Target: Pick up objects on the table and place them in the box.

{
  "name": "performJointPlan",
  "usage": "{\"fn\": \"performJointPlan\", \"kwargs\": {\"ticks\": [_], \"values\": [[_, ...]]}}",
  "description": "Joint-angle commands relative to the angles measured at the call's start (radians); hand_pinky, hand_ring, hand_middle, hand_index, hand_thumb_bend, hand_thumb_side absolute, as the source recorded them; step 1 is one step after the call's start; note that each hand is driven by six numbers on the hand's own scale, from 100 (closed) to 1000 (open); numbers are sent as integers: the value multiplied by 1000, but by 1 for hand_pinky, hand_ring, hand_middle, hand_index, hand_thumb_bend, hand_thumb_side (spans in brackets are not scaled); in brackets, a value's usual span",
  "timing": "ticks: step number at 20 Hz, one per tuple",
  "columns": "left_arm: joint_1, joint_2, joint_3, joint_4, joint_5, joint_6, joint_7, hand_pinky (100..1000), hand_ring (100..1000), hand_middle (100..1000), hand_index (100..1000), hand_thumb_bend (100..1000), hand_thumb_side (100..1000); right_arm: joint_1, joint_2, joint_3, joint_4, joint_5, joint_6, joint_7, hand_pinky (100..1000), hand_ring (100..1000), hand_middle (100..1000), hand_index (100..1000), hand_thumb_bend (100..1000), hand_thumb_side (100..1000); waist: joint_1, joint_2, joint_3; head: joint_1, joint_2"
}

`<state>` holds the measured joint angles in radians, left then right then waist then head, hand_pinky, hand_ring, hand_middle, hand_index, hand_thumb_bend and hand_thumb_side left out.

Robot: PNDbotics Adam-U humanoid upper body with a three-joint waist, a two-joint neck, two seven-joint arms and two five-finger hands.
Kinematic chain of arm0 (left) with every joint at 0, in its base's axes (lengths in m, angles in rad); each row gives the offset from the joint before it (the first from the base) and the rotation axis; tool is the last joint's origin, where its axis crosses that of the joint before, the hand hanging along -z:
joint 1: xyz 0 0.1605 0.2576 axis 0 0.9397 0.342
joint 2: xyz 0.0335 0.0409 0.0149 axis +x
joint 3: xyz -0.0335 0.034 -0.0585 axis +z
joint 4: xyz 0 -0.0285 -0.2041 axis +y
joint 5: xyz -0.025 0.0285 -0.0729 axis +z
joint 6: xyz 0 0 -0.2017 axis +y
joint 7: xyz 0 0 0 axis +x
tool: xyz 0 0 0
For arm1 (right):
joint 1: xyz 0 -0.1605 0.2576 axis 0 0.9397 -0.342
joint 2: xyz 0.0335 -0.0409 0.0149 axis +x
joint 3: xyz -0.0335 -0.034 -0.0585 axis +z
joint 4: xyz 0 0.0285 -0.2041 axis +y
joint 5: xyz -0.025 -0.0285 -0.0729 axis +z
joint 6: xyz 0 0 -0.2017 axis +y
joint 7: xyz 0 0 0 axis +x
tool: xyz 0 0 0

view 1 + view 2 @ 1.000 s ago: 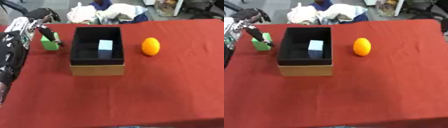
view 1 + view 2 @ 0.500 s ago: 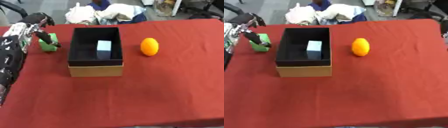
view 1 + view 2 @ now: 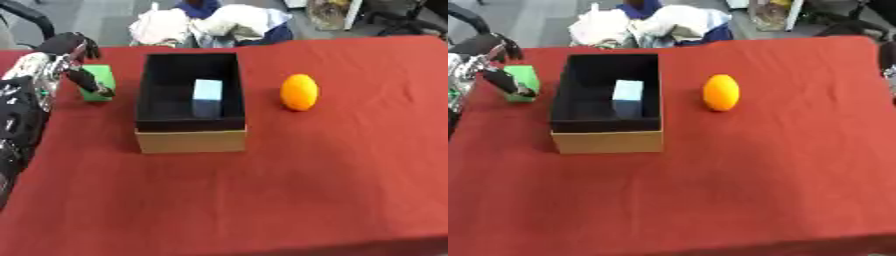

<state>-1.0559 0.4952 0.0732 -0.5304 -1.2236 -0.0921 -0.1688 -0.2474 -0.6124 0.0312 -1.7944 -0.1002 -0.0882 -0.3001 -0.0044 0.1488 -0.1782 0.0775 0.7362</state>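
Although the box point(image 3: 191, 140) on the red table point(image 3: 289, 190) already holds a pale blue block point(image 3: 206, 95), the orange point(image 3: 299, 91) lies apart to its right. At its left, the left hand point(image 3: 66, 62) curls its fingers around the green block point(image 3: 98, 82), thumb across its front. A shallow hold could let it tip or drop short of the box wall.

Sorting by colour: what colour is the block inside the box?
Light blue block, clearest in the left eye view.
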Motion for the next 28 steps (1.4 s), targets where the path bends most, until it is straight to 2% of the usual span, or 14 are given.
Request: {"fn": "performJointPlan", "kwargs": {"ticks": [1, 6, 10, 13, 16, 18, 24, 28], "values": [[-19, 46, 11, -9, -14, 11, -21, 675, 625, 619, 704, 760, 230, -13, -19, -11, -3, -5, -4, -1, 614, 748, 738, 859, 371, 593, -1, -11, -2, 0, -10], [-10, 45, 15, -4, -50, 52, -1, 650, 603, 605, 691, 716, 189, -15, -15, -9, 0, -7, -7, 0, 614, 748, 737, 859, 366, 596, 1, -5, -3, -2, -14], [-3, 37, 19, -5, -72, 90, 80, 661, 620, 625, 707, 723, 180, -17, -11, -9, 2, -7, -9, 2, 614, 748, 737, 859, 364, 599, 1, 0, -6, -3, -18], [-1, 28, 16, -1, -76, 102, 136, 611, 574, 571, 656, 711, 168, -17, -9, -9, 4, -7, -9, 2, 614, 748, 737, 860, 362, 600, 2, 2, -9, -4, -19], [0, 19, 10, -1, -81, 101, 171, 527, 489, 476, 534, 681, 136, -17, -7, -9, 6, -8, -10, 2, 614, 748, 737, 859, 359, 601, 1, 3, -10, -4, -18], [1, 13, 9, -11, -76, 99, 198, 491, 461, 443, 489, 653, 121, -16, -6, -10, 7, -8, -11, 2, 614, 748, 737, 858, 357, 606, 1, 3, -8, -4, -18], [-6, 4, -3, -60, -25, 68, 219, 481, 453, 430, 472, 615, 125, -12, -5, -12, 10, -9, -13, 1, 615, 749, 737, 857, 357, 600, -1, -7, 0, -5, -13], [-21, -6, -24, -166, 52, 27, 213, 484, 444, 422, 463, 597, 119, -10, -5, -12, 11, -10, -14, 3, 615, 749, 737, 858, 356, 600, -3, -14, 5, -7, -10]]}}
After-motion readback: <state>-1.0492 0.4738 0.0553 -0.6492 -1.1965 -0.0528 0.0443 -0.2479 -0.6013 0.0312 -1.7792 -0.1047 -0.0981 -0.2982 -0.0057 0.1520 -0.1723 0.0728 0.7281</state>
